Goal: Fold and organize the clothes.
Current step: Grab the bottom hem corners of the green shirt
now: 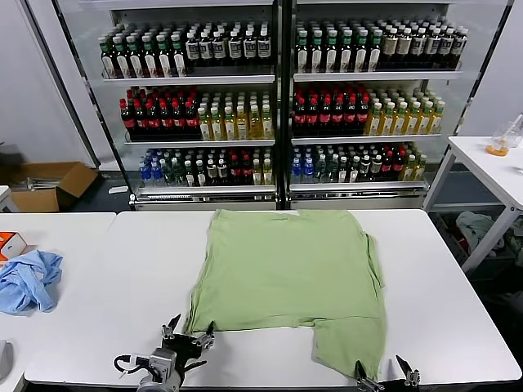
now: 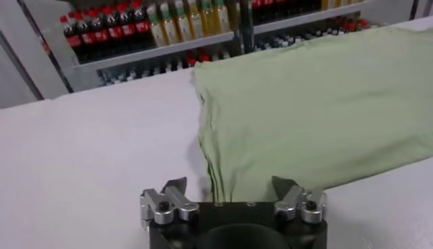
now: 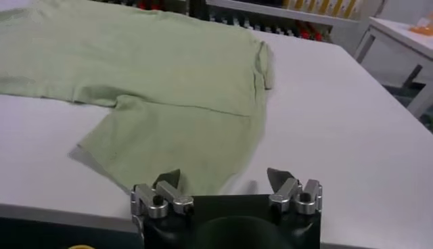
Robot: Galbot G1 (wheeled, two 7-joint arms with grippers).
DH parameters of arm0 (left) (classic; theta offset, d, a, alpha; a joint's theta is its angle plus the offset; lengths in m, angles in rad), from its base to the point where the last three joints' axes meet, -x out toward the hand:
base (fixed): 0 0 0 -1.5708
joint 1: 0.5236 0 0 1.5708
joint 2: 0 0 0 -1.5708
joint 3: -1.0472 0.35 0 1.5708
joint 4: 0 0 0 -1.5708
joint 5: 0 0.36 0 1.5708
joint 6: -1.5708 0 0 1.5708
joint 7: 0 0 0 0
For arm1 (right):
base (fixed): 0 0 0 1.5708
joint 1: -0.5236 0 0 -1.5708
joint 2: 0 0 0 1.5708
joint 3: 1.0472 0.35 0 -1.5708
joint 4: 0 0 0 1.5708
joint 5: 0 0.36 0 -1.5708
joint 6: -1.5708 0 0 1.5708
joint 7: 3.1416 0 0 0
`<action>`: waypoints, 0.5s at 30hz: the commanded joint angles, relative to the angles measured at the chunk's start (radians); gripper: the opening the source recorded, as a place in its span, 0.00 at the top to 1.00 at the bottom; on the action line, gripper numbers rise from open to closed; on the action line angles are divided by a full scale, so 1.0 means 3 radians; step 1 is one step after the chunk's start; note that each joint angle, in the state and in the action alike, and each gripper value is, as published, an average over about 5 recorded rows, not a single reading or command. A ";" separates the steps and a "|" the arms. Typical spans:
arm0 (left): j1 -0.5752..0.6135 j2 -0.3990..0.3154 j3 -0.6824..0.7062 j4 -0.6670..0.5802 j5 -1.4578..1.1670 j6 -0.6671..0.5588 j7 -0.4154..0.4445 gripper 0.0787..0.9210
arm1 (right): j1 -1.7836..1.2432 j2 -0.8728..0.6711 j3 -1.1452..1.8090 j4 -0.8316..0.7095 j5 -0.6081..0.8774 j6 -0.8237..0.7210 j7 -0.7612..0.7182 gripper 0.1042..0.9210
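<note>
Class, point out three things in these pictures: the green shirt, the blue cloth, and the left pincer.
green shirt (image 1: 286, 273), head view, middle of its flat back.
blue cloth (image 1: 29, 280), head view, centre of the crumpled heap.
left pincer (image 2: 233, 196), left wrist view, midway between its open fingertips.

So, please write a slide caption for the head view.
Green shirt lies flat on white table; open left gripper and right gripper wait at its near edge.
</note>
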State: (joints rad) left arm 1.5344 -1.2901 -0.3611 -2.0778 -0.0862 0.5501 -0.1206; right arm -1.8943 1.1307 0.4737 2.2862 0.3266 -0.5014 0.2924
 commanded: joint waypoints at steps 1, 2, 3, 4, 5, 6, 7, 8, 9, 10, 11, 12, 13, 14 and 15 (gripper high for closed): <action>-0.0061 0.0016 0.0056 0.0108 -0.0099 0.0076 0.0008 0.33 | -0.0014 0.0007 -0.0045 -0.0036 0.0164 -0.0062 -0.0014 0.37; -0.0053 0.0016 0.0058 0.0104 -0.0115 0.0073 0.0011 0.36 | -0.0012 0.0006 -0.0042 -0.0037 0.0190 -0.0065 -0.0020 0.40; -0.0046 0.0016 0.0061 0.0101 -0.0135 0.0070 0.0015 0.40 | -0.0011 0.0005 -0.0039 -0.0040 0.0220 -0.0069 -0.0027 0.43; -0.0041 0.0016 0.0062 0.0099 -0.0154 0.0067 0.0019 0.43 | -0.0010 0.0004 -0.0035 -0.0041 0.0251 -0.0072 -0.0035 0.48; -0.0037 0.0016 0.0062 0.0098 -0.0173 0.0064 0.0023 0.46 | -0.0008 0.0003 -0.0031 -0.0042 0.0284 -0.0075 -0.0044 0.51; -0.0034 0.0017 0.0063 0.0097 -0.0193 0.0061 0.0028 0.50 | -0.0006 0.0002 -0.0025 -0.0043 0.0319 -0.0079 -0.0053 0.54; -0.0032 0.0018 0.0063 0.0096 -0.0212 0.0056 0.0034 0.53 | -0.0004 0.0001 -0.0019 -0.0041 0.0360 -0.0085 -0.0062 0.58; -0.0029 0.0020 0.0062 0.0093 -0.0230 0.0049 0.0039 0.56 | -0.0002 0.0000 -0.0012 -0.0038 0.0400 -0.0093 -0.0069 0.61; -0.0027 0.0021 0.0061 0.0089 -0.0249 0.0041 0.0044 0.60 | 0.0000 -0.0002 -0.0004 -0.0032 0.0432 -0.0098 -0.0077 0.65; -0.0023 0.0023 0.0060 0.0081 -0.0266 0.0029 0.0049 0.64 | 0.0000 -0.0004 0.0004 -0.0025 0.0460 -0.0102 -0.0085 0.69; -0.0017 0.0025 0.0058 0.0068 -0.0285 0.0017 0.0055 0.67 | -0.0002 -0.0007 0.0015 -0.0014 0.0482 -0.0097 -0.0096 0.72; -0.0009 0.0026 0.0055 0.0048 -0.0306 0.0002 0.0060 0.71 | -0.0004 -0.0012 0.0029 -0.0002 0.0496 -0.0086 -0.0109 0.75; 0.0003 0.0027 0.0051 0.0027 -0.0331 -0.0015 0.0066 0.74 | -0.0006 -0.0019 0.0045 0.0014 0.0506 -0.0064 -0.0128 0.79; 0.0016 0.0029 0.0047 0.0000 -0.0355 -0.0034 0.0073 0.77 | -0.0008 -0.0028 0.0068 0.0034 0.0512 -0.0034 -0.0148 0.83; 0.0032 0.0032 0.0040 -0.0030 -0.0381 -0.0052 0.0079 0.81 | -0.0008 -0.0040 0.0096 0.0059 0.0518 0.0000 -0.0170 0.86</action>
State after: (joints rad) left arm 1.5358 -1.2833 -0.3473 -2.0675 -0.1486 0.5489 -0.1038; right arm -1.8939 1.1186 0.4916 2.2924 0.4353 -0.5143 0.2572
